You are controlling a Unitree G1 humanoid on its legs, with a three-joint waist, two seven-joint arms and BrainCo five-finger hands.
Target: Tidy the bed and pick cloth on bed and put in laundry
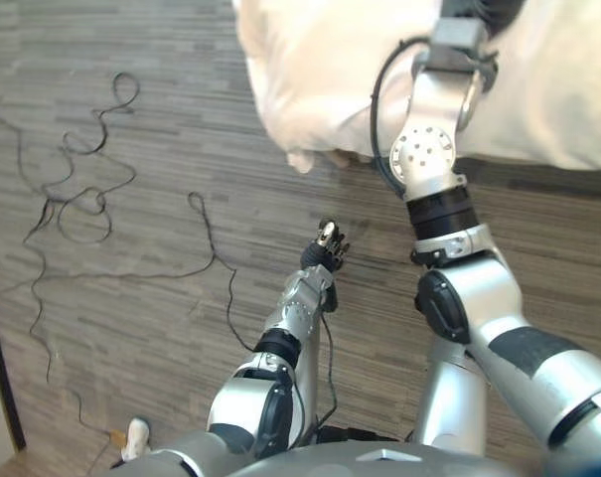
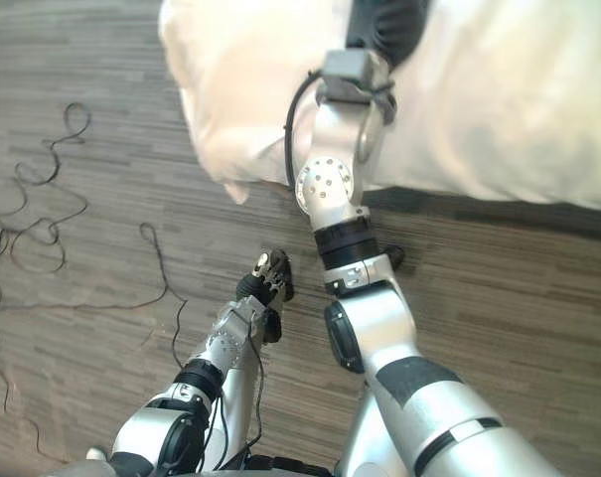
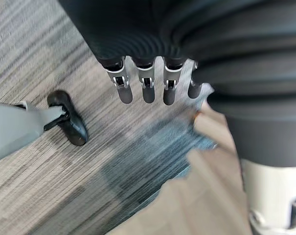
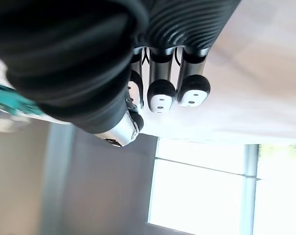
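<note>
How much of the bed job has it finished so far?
Early days, I'd judge. Nothing looks finished yet. The right hand reaches over the puffy white bedding, so tidying seems in hand. The left hand hangs open and empty above the grey wood-grain floor. Collecting cloth for the laundry is left.

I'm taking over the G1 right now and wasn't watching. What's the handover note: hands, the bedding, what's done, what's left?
Left hand: open, holding nothing, hanging low over the wood floor.
Right hand: up against the white bedding; whether it grips the cloth cannot be told.
Bedding: rumpled, with one corner drooping toward the floor.
Done: nothing evident yet.
Left: tidy the bed, pick up the cloth, put it in the laundry.
</note>
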